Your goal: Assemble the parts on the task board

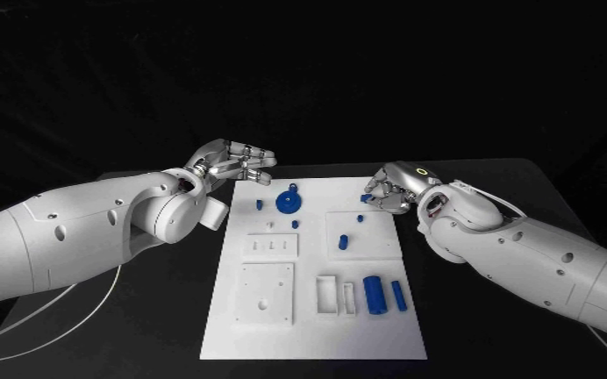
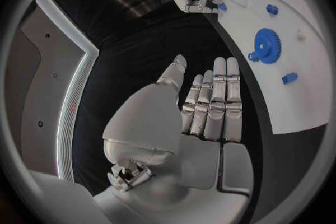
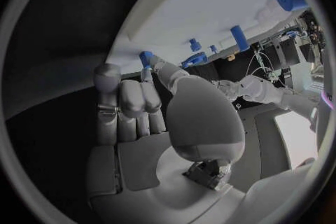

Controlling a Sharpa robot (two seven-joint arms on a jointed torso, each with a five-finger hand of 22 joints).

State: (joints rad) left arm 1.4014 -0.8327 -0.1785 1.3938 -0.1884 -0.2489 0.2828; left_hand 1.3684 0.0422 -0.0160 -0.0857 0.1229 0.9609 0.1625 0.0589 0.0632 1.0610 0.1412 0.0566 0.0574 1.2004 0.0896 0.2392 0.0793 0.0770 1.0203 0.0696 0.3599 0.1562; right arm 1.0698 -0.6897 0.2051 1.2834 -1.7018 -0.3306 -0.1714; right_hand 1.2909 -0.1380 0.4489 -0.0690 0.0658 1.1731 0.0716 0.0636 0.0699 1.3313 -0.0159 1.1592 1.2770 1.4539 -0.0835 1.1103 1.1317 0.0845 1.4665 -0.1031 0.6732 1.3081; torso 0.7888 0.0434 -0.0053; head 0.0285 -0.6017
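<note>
Evidently the right hand (image 1: 395, 188) pinched a small blue peg (image 1: 367, 197) at the board's (image 1: 317, 326) far right edge; light, rigid, probably slick, best held by its sides. The left hand (image 1: 234, 165) hovered spread.

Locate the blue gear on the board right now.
In the head view the blue gear lies on the far part of the task board, nearer the left hand, with small blue pegs close by.

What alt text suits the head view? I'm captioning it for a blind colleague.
The right silver hand pinches a small blue part at the far right edge of the white rectangular task board on a black table, while the left silver hand hovers empty off the board's far left corner. A blue gear and blue cylinders lie on the board.
</note>
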